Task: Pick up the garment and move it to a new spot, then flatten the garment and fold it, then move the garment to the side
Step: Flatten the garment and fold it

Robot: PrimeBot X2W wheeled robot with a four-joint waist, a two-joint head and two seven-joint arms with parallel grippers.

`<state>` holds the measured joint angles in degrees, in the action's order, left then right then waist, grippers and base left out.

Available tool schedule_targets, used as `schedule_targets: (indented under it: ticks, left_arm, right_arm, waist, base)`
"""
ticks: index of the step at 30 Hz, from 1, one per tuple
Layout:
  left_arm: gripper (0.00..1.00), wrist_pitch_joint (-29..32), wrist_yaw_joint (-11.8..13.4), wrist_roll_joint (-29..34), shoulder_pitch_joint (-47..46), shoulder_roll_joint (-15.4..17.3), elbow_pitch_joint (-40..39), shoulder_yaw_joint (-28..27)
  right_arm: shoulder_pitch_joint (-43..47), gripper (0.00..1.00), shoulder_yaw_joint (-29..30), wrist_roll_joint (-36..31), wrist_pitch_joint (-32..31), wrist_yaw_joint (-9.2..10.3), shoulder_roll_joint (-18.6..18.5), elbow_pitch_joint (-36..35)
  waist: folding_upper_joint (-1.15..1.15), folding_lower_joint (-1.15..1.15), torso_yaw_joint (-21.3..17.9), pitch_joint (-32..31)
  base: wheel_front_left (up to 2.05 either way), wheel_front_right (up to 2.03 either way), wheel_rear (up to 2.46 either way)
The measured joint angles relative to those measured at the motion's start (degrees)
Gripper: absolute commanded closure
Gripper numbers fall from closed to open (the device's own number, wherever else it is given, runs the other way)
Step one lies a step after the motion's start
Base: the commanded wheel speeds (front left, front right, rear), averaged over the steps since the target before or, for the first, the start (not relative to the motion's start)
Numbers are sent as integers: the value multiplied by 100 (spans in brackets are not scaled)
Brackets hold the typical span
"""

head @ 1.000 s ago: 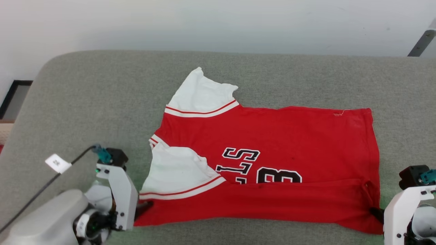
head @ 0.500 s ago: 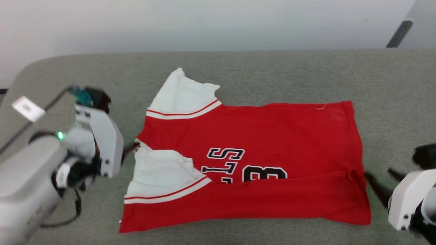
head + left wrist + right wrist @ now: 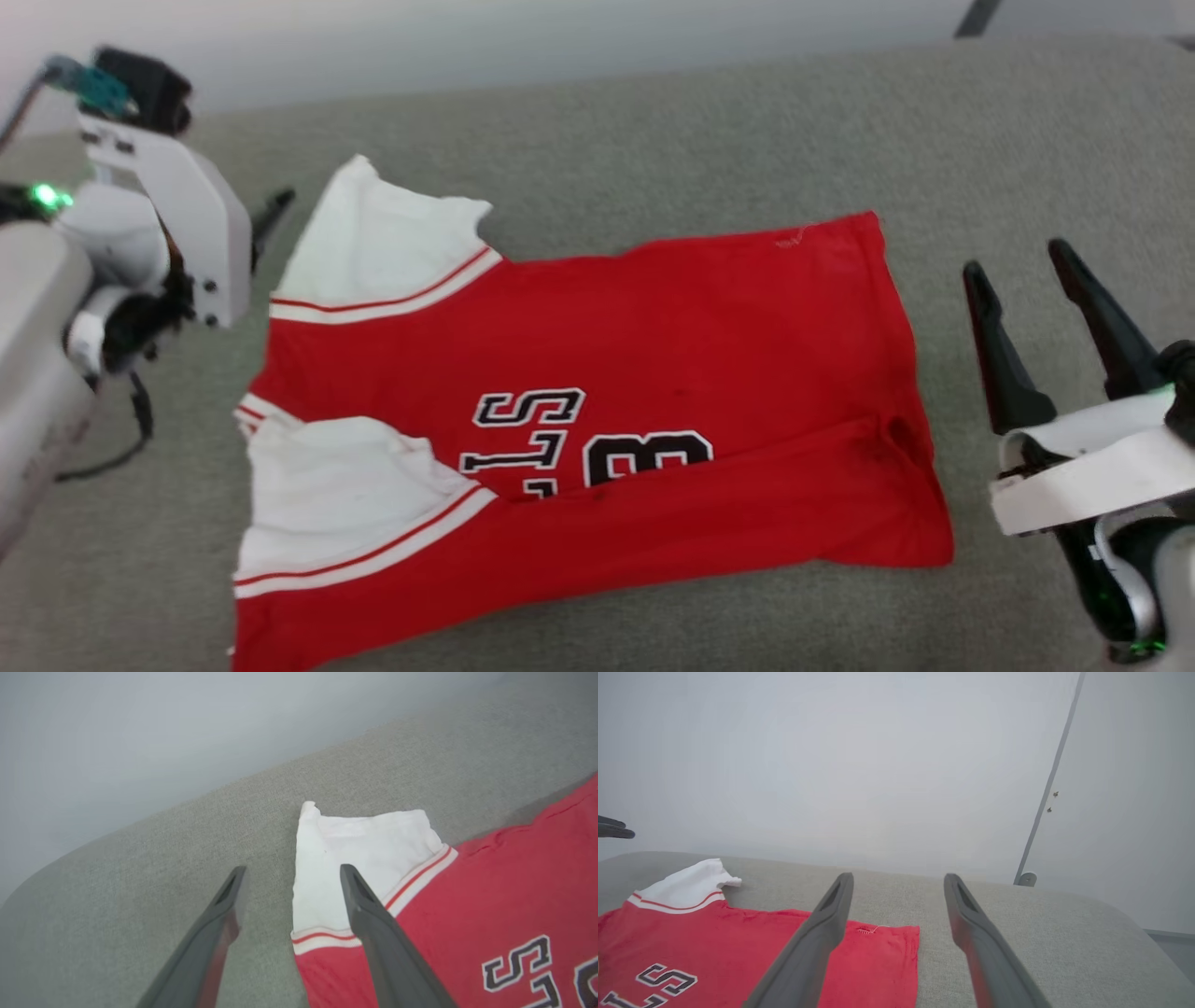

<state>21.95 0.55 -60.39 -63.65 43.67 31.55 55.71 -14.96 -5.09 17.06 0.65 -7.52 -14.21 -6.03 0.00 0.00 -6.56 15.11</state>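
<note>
Red garment (image 3: 700,355) lies partly folded on grey fabric surface (image 3: 653,140).

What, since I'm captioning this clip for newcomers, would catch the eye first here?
The bright red, white-sleeved garment lies spread on the grey cushion, its near edge folded over black lettering. The left gripper hangs open beside the far sleeve, the right gripper open beyond the hem.

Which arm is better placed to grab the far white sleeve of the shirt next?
Left, probably. The left gripper is open and points at the edge of the far white sleeve. The right gripper, also open, hovers off the hem end of the garment, away from that sleeve.
</note>
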Motion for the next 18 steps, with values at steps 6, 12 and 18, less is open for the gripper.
schedule_targets:
  ticks: [6, 12, 18]
  left_arm:
    - [0, 40, -166, 186, -503, -48, 515, 26]
    - [0, 452, -338, 170, -952, -78, 991, 22]
    - [0, 1087, -415, 8, -1218, -167, 1418, 44]
  right_arm:
    - [-79, 0, -121, -249, 747, 0, 311, 220]
    - [-86, 0, -194, -319, 910, 0, 504, 403]
    - [-211, 0, -315, -337, 987, 0, 567, 564]
  waist:
    - [0, 0, -281, 428]
    - [0, 0, -534, 875]
    - [0, 0, -754, 1251]
  base:
    - [0, 0, 0]
    - [0, 0, 0]
    - [0, 0, 0]
